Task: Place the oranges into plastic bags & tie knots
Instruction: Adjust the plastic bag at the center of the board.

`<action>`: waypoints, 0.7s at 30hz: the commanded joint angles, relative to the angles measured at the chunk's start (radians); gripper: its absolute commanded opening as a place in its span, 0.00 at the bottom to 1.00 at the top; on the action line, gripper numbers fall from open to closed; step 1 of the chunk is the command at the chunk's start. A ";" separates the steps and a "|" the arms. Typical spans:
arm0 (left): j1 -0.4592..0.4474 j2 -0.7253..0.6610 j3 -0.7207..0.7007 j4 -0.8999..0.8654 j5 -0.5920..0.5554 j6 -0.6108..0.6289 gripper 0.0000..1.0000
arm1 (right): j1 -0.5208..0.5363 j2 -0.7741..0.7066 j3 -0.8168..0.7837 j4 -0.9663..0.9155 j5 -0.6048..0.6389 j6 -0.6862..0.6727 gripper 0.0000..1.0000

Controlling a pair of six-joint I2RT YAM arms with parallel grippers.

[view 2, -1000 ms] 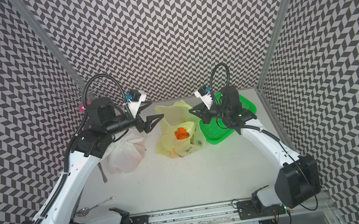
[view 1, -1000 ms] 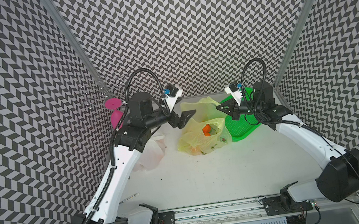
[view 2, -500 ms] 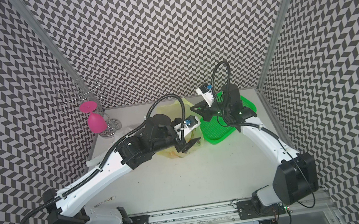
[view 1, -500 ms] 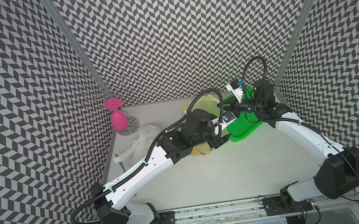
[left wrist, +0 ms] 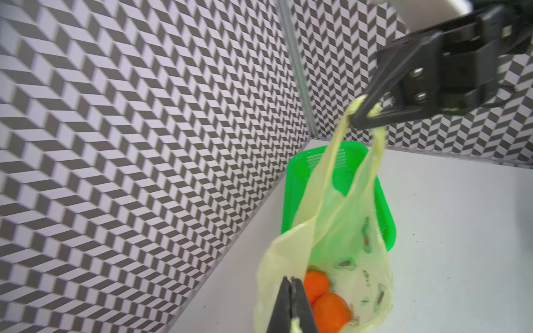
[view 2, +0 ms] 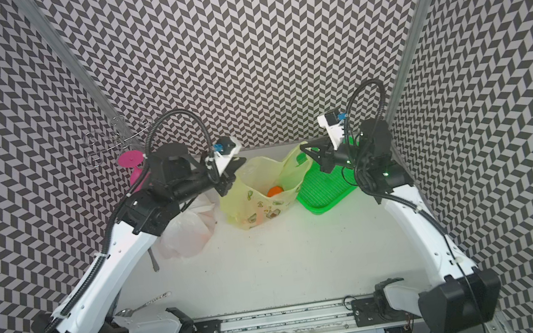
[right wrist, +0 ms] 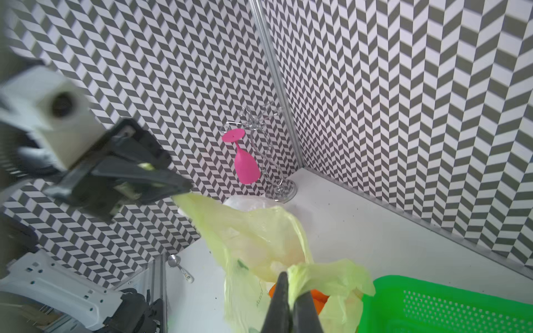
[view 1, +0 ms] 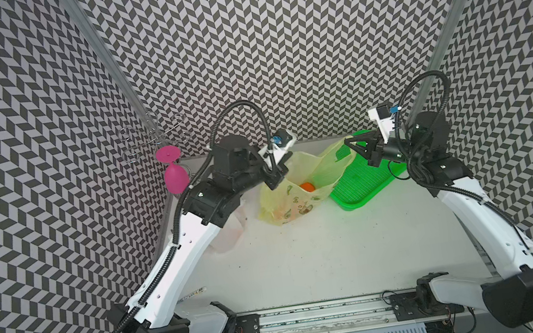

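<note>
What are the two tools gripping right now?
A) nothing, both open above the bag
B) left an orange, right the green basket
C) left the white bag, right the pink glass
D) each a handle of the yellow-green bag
D. The left tool and the right tool are each shut on a handle strip of the yellow-green bag. Its mouth is held open between them, with oranges inside.

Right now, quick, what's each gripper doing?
Left gripper: closed, holding the yellow-green bag by one side.
Right gripper: closed, holding the same bag by its opposite side.
</note>
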 commanded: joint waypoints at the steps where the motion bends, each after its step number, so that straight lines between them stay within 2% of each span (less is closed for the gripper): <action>1: 0.101 0.014 0.038 0.016 0.210 0.053 0.00 | 0.003 -0.049 0.024 0.024 -0.011 0.031 0.01; 4: 0.152 0.055 0.033 0.048 0.277 0.030 0.00 | 0.001 -0.073 -0.005 0.012 0.052 -0.003 0.01; 11: 0.155 0.181 0.096 0.097 0.310 -0.049 0.00 | -0.002 -0.034 0.055 -0.057 0.326 -0.062 0.00; 16: 0.162 0.231 0.185 0.054 0.289 -0.053 0.00 | -0.002 0.013 0.117 -0.078 0.386 -0.104 0.00; 21: 0.193 0.174 0.095 0.118 0.268 -0.069 0.00 | -0.002 0.056 0.131 -0.057 0.390 -0.128 0.00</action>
